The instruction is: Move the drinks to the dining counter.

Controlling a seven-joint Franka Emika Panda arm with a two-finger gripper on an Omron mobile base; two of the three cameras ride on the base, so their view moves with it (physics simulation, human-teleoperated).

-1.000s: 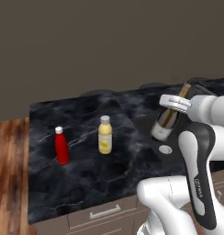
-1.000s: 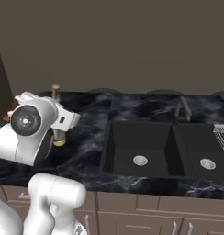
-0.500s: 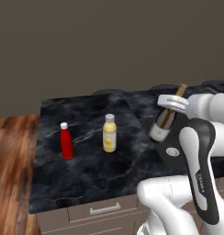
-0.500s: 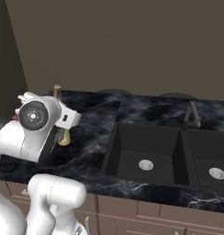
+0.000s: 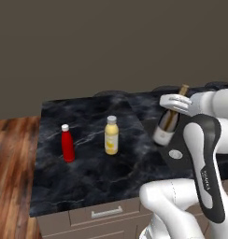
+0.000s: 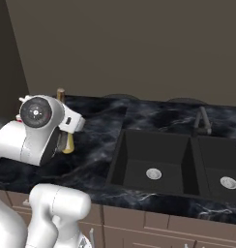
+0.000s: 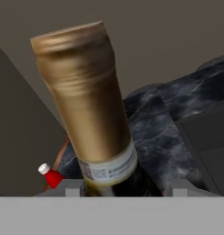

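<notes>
My gripper (image 5: 174, 103) is shut on the neck of the dark wine bottle (image 5: 167, 123), which hangs tilted above the black marble worktop (image 5: 88, 172). In the hand view its gold-foil neck (image 7: 86, 110) rises between my fingertips (image 7: 73, 187). In the right base view the bottle (image 6: 67, 143) peeks out behind my hand. A red bottle (image 5: 67, 144) with a white cap stands to the left, also seen as the red bottle (image 7: 50, 176). A yellow juice bottle (image 5: 111, 136) stands beside it. The dining counter is this black marble worktop.
The worktop sits over a drawer with a handle (image 5: 106, 212). A double sink (image 6: 154, 160) with a faucet (image 6: 203, 121) is set into the counter to the right. Wooden floor (image 5: 13, 177) lies left of the counter's end.
The whole picture has shifted: the base has driven, so the counter and sink sit further right in both views. The gripper keeps its hold on the wine bottle.
</notes>
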